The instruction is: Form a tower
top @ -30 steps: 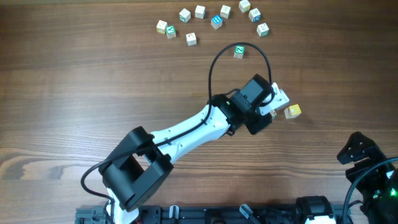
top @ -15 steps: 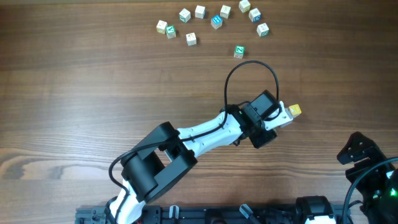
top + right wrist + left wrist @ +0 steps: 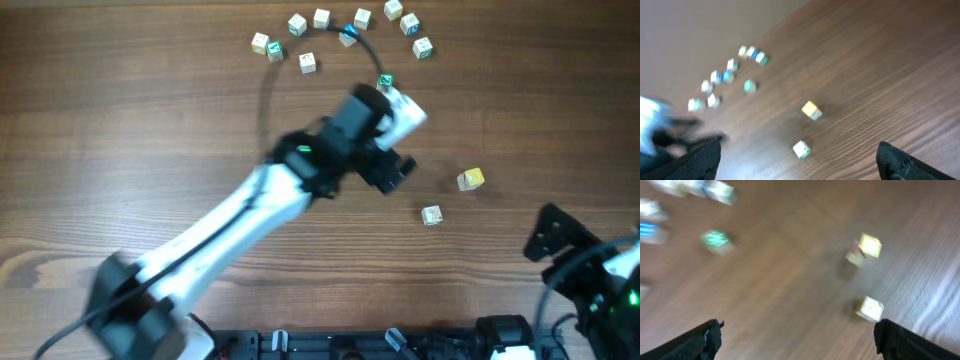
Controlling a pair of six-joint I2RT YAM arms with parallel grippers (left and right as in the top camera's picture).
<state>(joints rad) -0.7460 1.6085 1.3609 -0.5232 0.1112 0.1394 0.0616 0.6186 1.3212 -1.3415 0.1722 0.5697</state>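
Noting tower (image 3: 471, 179) standing on the table (image 3: 150, 150), yellow face up, seemingly two cubes high; blur hides the count. Pale cube (image 3: 432, 215) lies near the tower on its robot side, not touching it. Left gripper (image 3: 797, 342) spread wide and empty, raised above the table, to the left of the tower. Right gripper (image 3: 799, 165) likewise released, empty. Risk: an off-centre placement or a passing arm link nudges the tower and topples it.
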